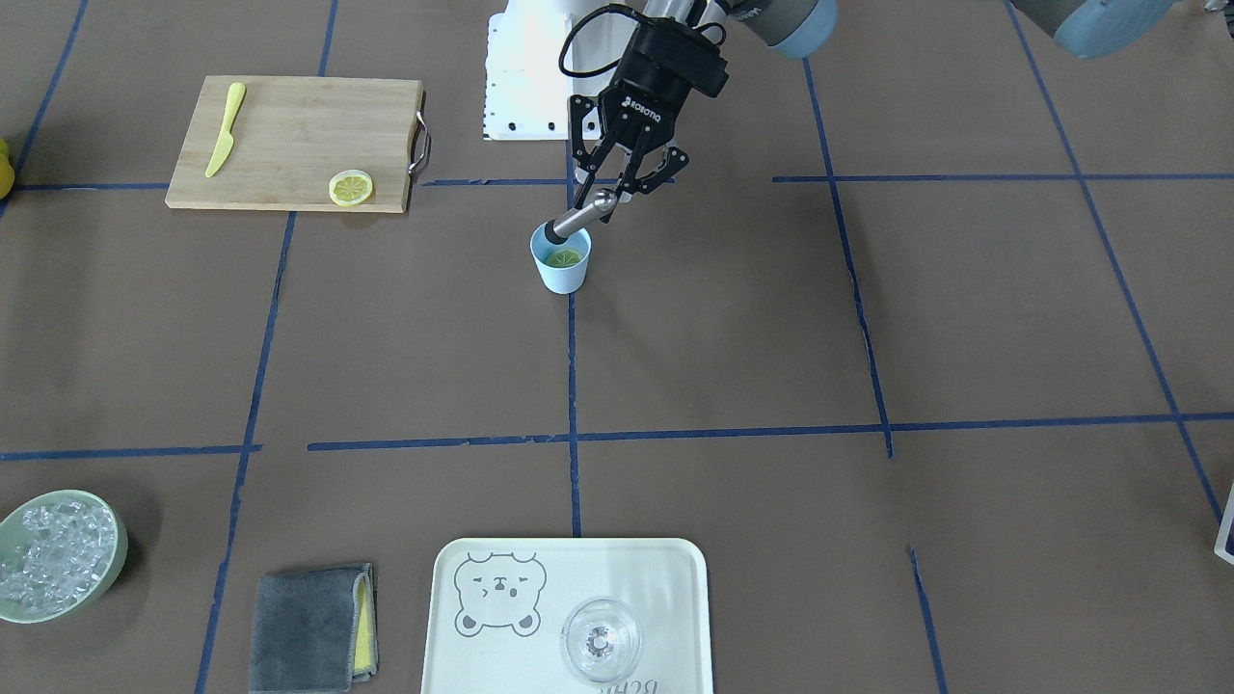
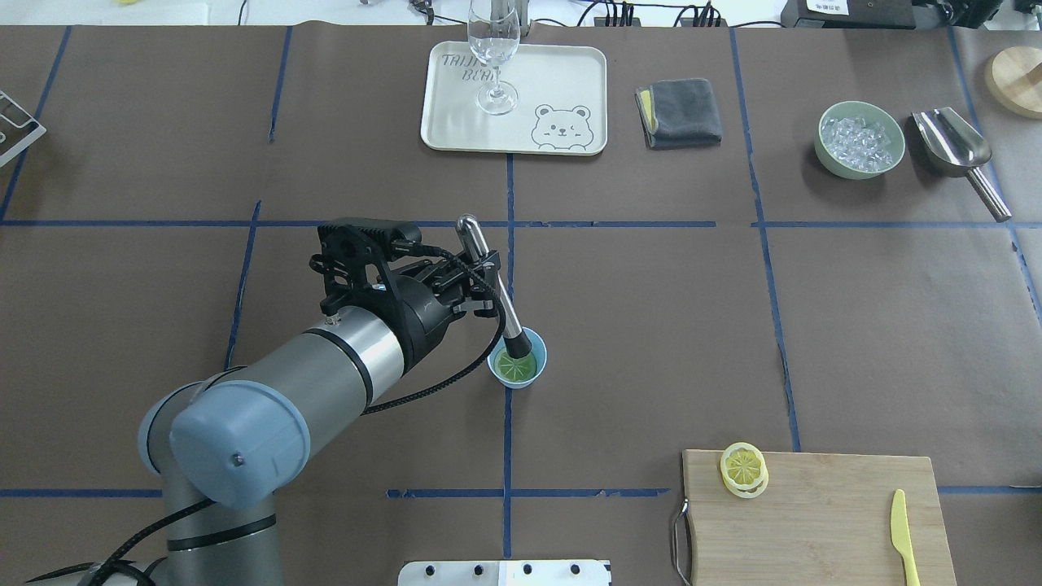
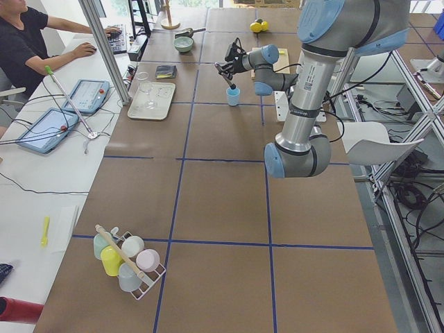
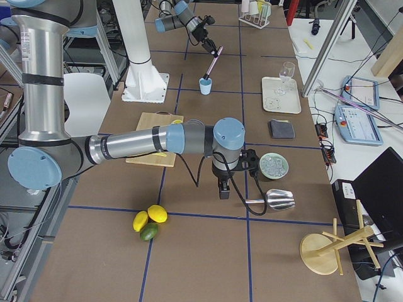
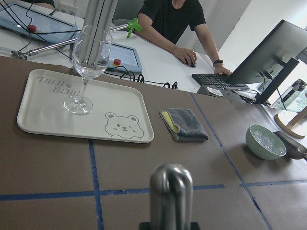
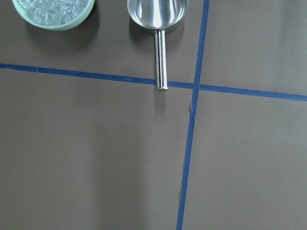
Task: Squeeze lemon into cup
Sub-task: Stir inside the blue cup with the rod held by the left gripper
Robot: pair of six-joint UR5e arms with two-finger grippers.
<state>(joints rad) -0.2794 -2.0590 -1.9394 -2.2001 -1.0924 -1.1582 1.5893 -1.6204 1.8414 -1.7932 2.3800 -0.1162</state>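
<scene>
Table (image 2: 651,325) with both arms at the pressing step, as judged from the layout. Left arm (image 2: 326,358) reaches to mid-table, while the right arm (image 4: 145,141) hangs well apart over the bowl (image 6: 53,12) of ice and the scoop (image 6: 158,14). Board (image 2: 822,513) carries a spare slice (image 2: 743,469) and a yellow knife (image 2: 901,533); the tray (image 2: 570,81) carries a stemmed glass (image 2: 494,49). Left gripper (image 1: 613,188) has its fingers pinching the upper shaft of a steel muddler (image 1: 581,218), which leans at a slant with its dark tip just above the cup's mouth. Right gripper (image 4: 221,186) appears only in the side view, so whether its fingers are spread or pressed together cannot be told. Cup stands alone near the centre tape line, with nothing steadying it. Lemon (image 1: 565,257) lies flat at the bottom of the cup, under or just beside the muddler tip; the two are not yet in contact. Hazards: because the muddler enters at an angle, downward force would have a sideways part that could slide or tip the light, unheld cup. The tip may also catch the rim, skid off the slick slice, or shift in the two-finger pinch, and juice could then spill onto the table.
</scene>
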